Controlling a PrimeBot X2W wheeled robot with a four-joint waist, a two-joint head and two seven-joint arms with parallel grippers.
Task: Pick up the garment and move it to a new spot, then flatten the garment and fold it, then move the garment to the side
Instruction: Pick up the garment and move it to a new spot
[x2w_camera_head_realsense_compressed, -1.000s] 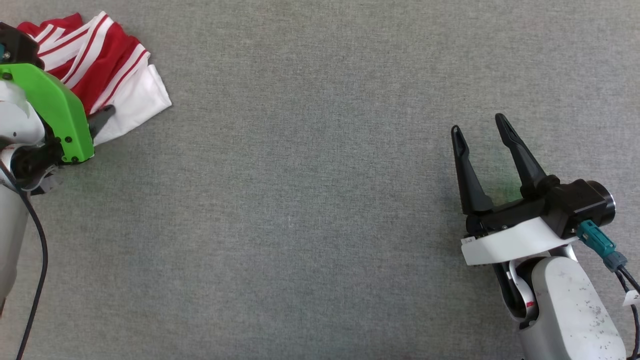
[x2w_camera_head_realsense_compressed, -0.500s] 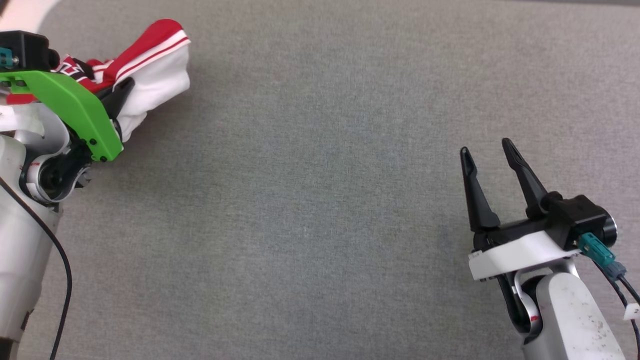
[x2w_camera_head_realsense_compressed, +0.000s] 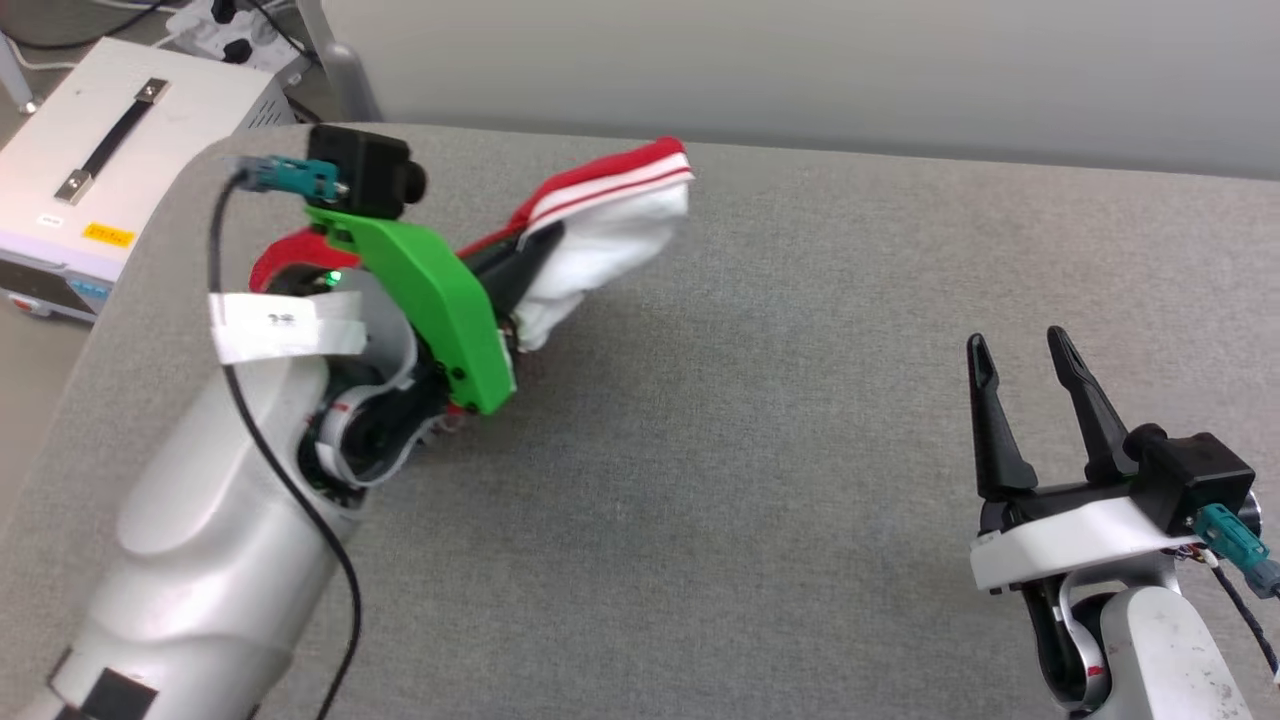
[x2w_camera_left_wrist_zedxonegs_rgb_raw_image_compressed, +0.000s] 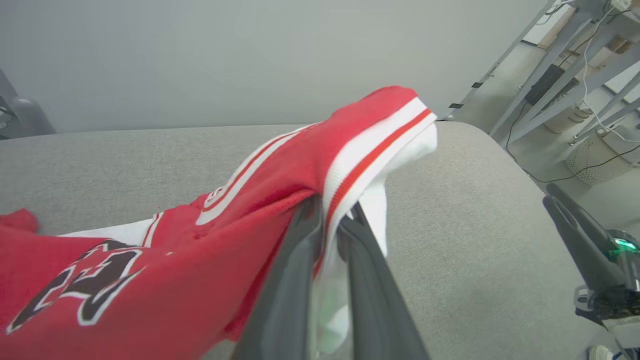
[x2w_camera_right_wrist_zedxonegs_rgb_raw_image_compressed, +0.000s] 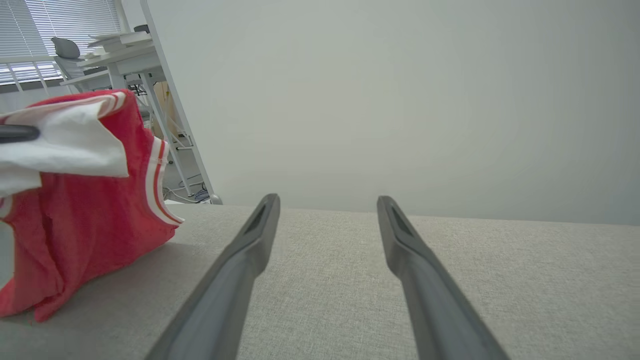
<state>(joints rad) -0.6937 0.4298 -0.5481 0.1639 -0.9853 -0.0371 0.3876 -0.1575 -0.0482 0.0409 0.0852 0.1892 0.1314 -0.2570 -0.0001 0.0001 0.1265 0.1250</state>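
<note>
Left wrist view: the garment (x2w_camera_left_wrist_zedxonegs_rgb_raw_image_compressed: 280, 165) is hanging from the left pincer (x2w_camera_left_wrist_zedxonegs_rgb_raw_image_compressed: 332, 212), whose two fingers are pressing together on the red-and-white striped trim and the white sleeve. The clamped part is riding above the grey worktop (x2w_camera_head_realsense_compressed: 760, 420). The red body with its black lettering is drooping away, its lower folds touching the surface on the left half. The right pincer (x2w_camera_head_realsense_compressed: 1020, 350) is hovering well apart at the near right, fingers spread, holding nothing. A white box (x2w_camera_head_realsense_compressed: 190, 120) with a black handle is sitting beyond the worktop's left corner.
</note>
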